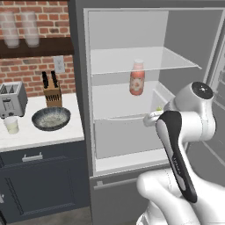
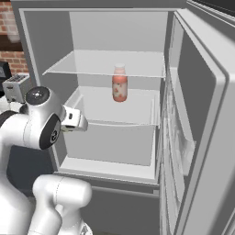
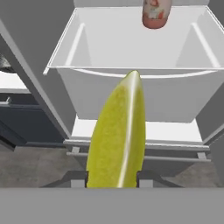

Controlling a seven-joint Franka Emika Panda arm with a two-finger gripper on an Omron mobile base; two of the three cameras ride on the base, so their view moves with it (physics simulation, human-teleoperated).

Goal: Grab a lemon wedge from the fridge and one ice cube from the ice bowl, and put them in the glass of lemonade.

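The step in hand is the lemon half of the task. The wedge (image 3: pixel 119 135) is gripped and sits in front of the open fridge (image 1: pixel 83 88), outside its white drawer (image 3: pixel 131 94). The ice cube step appears not yet begun; the bowl (image 1: pixel 51 118) stands untouched on the surface (image 1: pixel 44 134) left of the fridge.

Hand state: the hand (image 3: pixel 112 178) is clenched on the wedge. In the hand view the yellow-green wedge rises from between the two dark fingertips (image 3: pixel 78 179), one tip touching each side of its lower end, pointed end away from the hand. The jaws stand partly closed, as far apart as the wedge is thick. In the left base view a small yellow-green speck marks the wedge at the hand, near the right front corner of the drawer.

A pinkish jar (image 1: pixel 137 78) stands on the shelf above the drawer, well clear of the hand.

Next move, as a judgement:
1. Withdraw the arm from the fridge opening without brushing the drawer rim or the door (image 2: pixel 202 114) on the right.
2. Carry the wedge left to the surface, where the glass (image 1: pixel 12 125) stands near the front edge, beside the bowl and in front of the toaster (image 1: pixel 12 99).
3. Release the wedge only when it is above the glass mouth.

The grip holds the broad lower end; a jolt could let the wedge slip.
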